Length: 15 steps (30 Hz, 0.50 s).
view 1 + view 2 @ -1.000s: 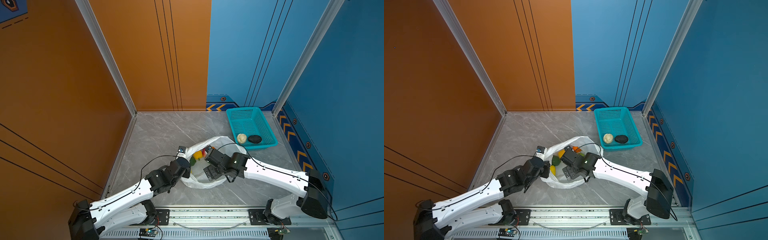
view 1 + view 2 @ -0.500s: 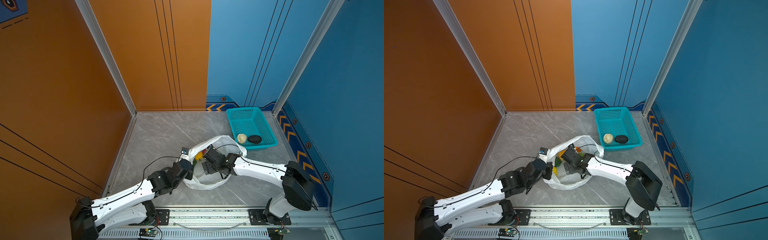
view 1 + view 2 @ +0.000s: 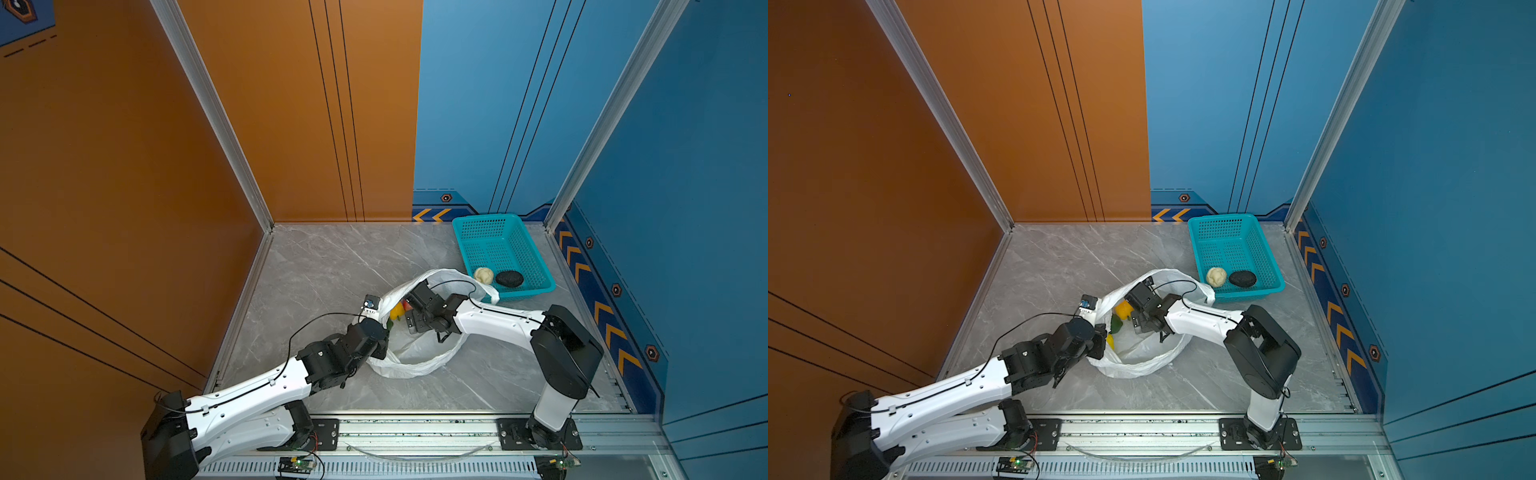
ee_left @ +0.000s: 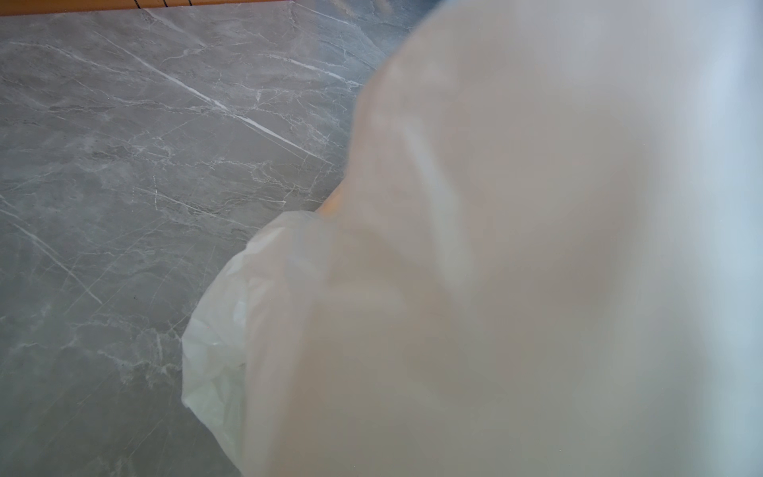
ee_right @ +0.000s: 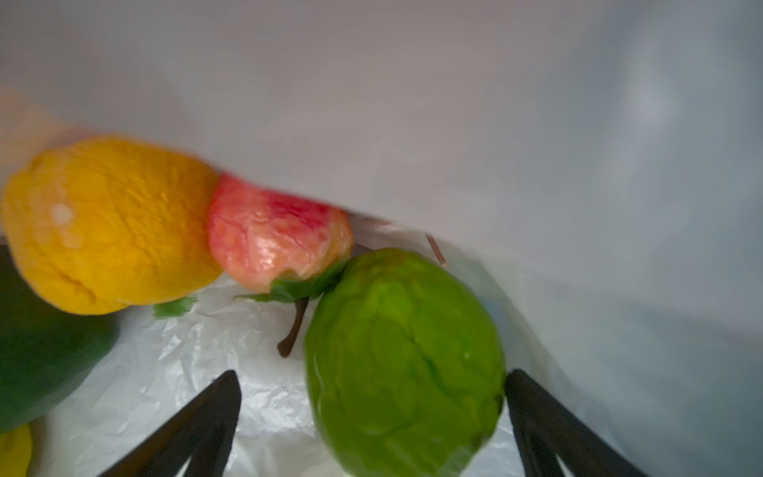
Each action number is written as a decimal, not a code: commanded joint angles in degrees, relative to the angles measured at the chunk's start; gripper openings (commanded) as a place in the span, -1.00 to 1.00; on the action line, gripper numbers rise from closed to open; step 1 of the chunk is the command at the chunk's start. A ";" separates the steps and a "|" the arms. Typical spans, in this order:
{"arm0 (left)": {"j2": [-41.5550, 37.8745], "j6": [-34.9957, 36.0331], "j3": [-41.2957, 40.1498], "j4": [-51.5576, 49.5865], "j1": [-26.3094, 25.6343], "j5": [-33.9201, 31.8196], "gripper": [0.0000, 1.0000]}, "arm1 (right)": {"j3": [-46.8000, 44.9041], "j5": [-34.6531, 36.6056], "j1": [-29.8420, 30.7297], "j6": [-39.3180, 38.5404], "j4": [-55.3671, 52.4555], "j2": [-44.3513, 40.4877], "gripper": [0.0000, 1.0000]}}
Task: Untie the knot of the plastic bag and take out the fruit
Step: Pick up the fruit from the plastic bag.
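The white plastic bag [image 3: 415, 361] lies open in the middle of the floor. Its knot is out of view. My left gripper [image 3: 379, 349] is at the bag's left rim and holds it up. Bag film [image 4: 495, 247] covers the left wrist view and hides the jaws. My right gripper [image 5: 371, 376] is open inside the bag, with a bright green fruit [image 5: 404, 359] between its fingers. Beyond it lie a yellow-orange fruit [image 5: 107, 223], a red-yellow one [image 5: 276, 243] and a dark green one [image 5: 41, 351]. In both top views, fruit [image 3: 1124, 309] shows through the bag's mouth.
A teal basket [image 3: 486, 217] stands at the back right against the blue wall. A cream-white fruit [image 3: 483, 274] and a black fruit [image 3: 509, 278] lie in its near end. Orange and blue walls enclose the grey marble floor [image 3: 332, 266]. A rail runs along the front edge.
My right arm has swung its elbow in and pushed the gripper deeper into the bag, towards the fruit. The left gripper has stayed in place, holding the bag's rim.
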 commanded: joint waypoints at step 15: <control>1.37 0.49 0.30 1.60 -0.31 -0.02 -1.00 | 4.19 -0.08 -1.42 1.49 0.74 5.60 0.36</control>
